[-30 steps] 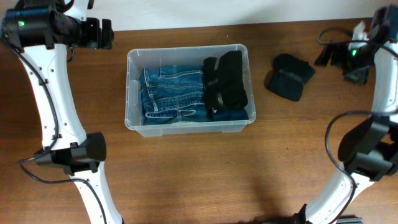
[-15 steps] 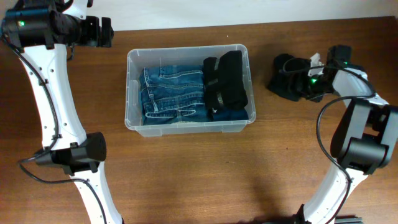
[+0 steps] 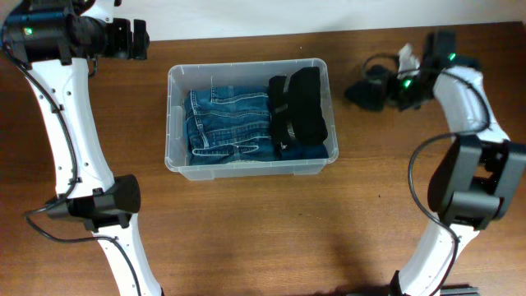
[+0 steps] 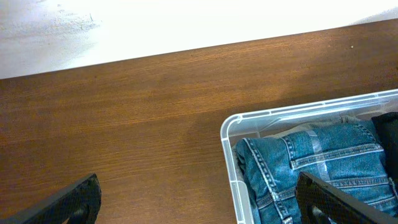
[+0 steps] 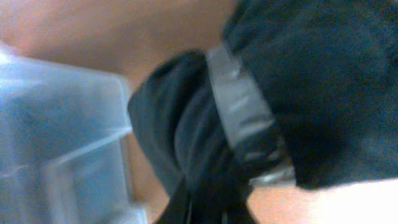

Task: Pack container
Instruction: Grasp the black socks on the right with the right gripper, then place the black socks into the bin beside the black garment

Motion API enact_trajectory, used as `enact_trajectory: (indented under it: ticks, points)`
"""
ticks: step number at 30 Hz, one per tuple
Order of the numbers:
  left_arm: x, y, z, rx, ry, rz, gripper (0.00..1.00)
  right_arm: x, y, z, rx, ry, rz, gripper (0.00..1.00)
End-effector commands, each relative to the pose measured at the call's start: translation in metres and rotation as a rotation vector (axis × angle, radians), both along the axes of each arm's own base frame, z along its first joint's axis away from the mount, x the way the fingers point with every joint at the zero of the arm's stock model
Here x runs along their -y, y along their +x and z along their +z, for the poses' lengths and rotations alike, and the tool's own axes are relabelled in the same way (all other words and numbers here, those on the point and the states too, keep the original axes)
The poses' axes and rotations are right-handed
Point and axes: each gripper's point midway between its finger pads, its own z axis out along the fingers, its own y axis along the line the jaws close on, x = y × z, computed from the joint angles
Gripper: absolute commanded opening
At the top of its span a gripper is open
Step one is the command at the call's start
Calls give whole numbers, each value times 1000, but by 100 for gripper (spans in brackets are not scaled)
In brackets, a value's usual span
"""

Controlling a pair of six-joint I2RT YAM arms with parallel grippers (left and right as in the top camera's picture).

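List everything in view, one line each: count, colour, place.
container: one, clear plastic, on the table left of centre.
jeans: one folded pair, blue denim, inside the container.
black garment: one, black, at the container's right end, lying over the jeans.
black bundle: one, black, outside the container to its right.
table: one, brown wood, under everything.
left arm: one, white with black joints, left side.
right arm: one, white with black joints, right side.
left end effector: one, black, open and holding nothing, far left.
right end effector: one, black, apparently shut on the black bundle.
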Motion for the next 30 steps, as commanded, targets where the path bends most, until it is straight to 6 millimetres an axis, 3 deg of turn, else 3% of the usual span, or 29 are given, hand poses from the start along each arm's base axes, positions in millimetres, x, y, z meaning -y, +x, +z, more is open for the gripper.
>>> enact_trajectory:
  ticks: [1, 2, 5, 15, 17, 21, 25, 28, 30]
  points:
    - [-3, 0, 2, 6, -2, 13, 99, -19, 5, 140, 297, -65, 78, 4]
    - [-3, 0, 2, 8, -2, 13, 99, -28, 1, 160, 329, -70, 97, 4]
    - [-5, 0, 3, 9, -2, 17, 99, -63, -10, 190, 374, -72, 176, 4]
    - [-13, 0, 3, 8, -2, 33, 99, -228, -69, 166, 285, -73, 564, 4]
    - [-16, 0, 2, 8, -2, 39, 99, -257, -80, 149, 257, -126, 627, 4]
    - [-16, -2, 1, 0, -3, 40, 99, -294, -91, 101, 173, -147, 685, 4]
    - [-16, -2, 1, -3, -3, 40, 99, -310, -91, 50, 128, -130, 712, 4]
    - [-16, -2, 1, -3, -3, 40, 99, -308, -92, 3, 91, -125, 699, 6]
    - [-16, -2, 1, -3, -3, 40, 100, -306, -92, -11, 87, -130, 697, 42]
